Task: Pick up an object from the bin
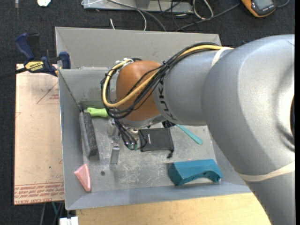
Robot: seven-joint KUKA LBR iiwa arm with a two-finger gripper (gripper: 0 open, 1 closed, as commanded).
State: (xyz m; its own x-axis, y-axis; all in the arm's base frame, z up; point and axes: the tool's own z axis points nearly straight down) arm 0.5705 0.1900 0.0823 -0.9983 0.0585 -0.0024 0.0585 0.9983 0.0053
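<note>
My gripper [115,154] hangs below the orange dome, low over the bin floor in the left half of the bin. Just to its left lies a long dark grey block [88,134], set lengthwise along the left wall. A bright green handle [96,112] sticks out at the top end of that block, partly under the arm. To the right of the gripper lies a flat black rectangular thing [158,140], partly covered by the wrist. Nothing shows in the gripper's grasp.
A pink wedge [83,176] lies in the front left corner. A teal foam-like piece [194,171] rests by the front wall at the right. A thin teal stick [191,135] pokes out from under the arm, which covers the bin's back and right.
</note>
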